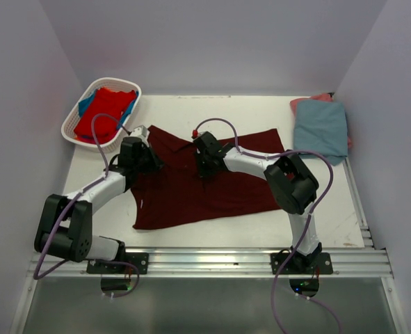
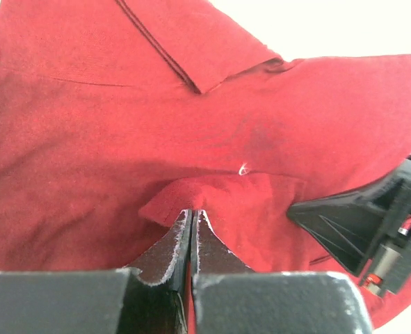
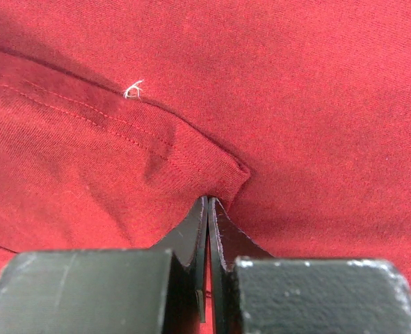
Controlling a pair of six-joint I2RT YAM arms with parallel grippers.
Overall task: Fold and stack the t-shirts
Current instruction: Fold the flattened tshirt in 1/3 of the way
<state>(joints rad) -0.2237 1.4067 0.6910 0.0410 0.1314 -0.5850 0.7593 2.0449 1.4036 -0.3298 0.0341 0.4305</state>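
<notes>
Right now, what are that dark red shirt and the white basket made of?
The dark maroon short-sleeved shirt looks like soft matte knit cloth, perhaps cotton: stitched hems, limp folds. The white slatted basket seems moulded plastic: stiff, even slats.

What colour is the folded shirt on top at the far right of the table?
The folded shirt is grey-blue; the top view shows it best.
</notes>
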